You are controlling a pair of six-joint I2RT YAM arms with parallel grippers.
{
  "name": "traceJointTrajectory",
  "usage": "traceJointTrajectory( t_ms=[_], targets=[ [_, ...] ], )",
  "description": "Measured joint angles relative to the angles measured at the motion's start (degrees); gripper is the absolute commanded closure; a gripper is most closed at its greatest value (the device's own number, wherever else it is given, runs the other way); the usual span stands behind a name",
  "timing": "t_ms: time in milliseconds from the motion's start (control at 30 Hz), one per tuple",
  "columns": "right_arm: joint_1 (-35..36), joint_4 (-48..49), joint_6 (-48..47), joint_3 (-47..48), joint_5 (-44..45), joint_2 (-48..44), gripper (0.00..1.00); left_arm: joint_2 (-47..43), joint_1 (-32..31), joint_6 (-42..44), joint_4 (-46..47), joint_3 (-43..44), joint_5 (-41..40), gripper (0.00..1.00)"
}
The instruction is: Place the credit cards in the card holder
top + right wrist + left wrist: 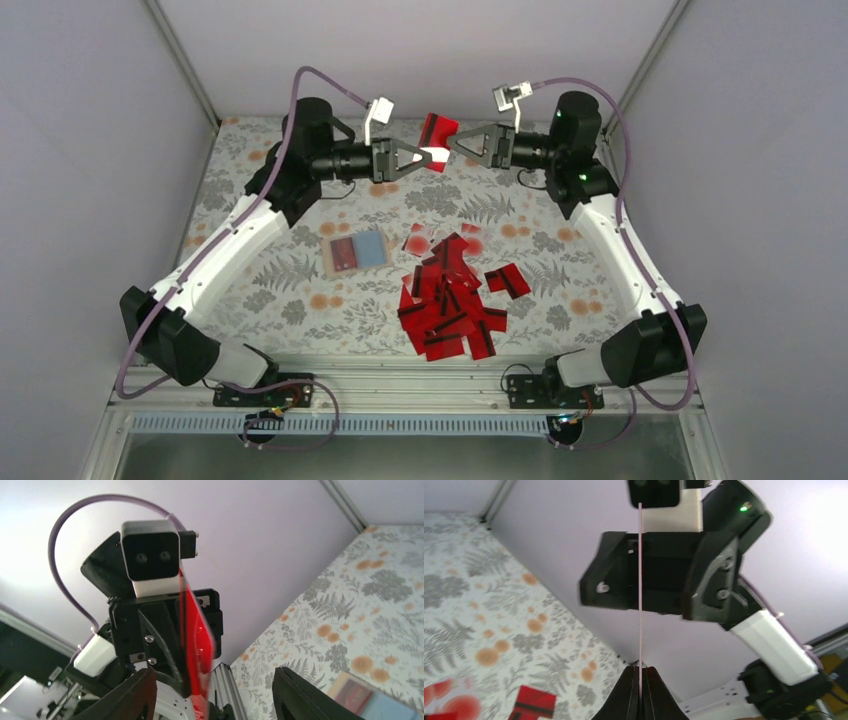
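Observation:
High over the back of the table, my left gripper [428, 157] is shut on one of the credit cards [438, 131], a red one held upright. In the left wrist view it shows edge-on as a thin pale line [640, 595] rising from the closed fingertips [640, 676]. My right gripper [455, 146] faces it, open. In the right wrist view its fingers stand wide on either side of the red card [198, 630] without touching it. Many more credit cards [448, 298] lie piled on the flowered cloth. The card holder [357, 252] lies flat left of the pile.
Two red cards [508, 281] lie a little right of the pile, and a pale one with a red blot [418, 241] lies just behind it. Enclosure walls stand at the back and sides. A metal rail [400, 385] runs along the near edge.

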Motion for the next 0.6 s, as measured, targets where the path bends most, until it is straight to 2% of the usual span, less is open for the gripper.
traceJointTrajectory(
  t_ms=[67,167,400,600],
  targets=[
    [1.09,1.40,1.55,2.58,-0.79,1.42,0.55,0.00,0.07,-2.62,1.81,1.57,1.66,0.98],
    [2.14,2.71,3.02,5.99,-1.33,3.37,0.74,-0.02,0.11,-5.92,5.16,2.60,2.95,0.98],
    [3.56,7.63,8.41,9.16,-2.19,5.03,0.93,-0.02,0.37,-9.92,8.17,2.82,3.04,0.98],
    [4.94,10.23,10.80,9.94,-2.67,6.25,0.96,-0.02,0.48,-11.28,8.85,2.67,2.82,0.97]
  ],
)
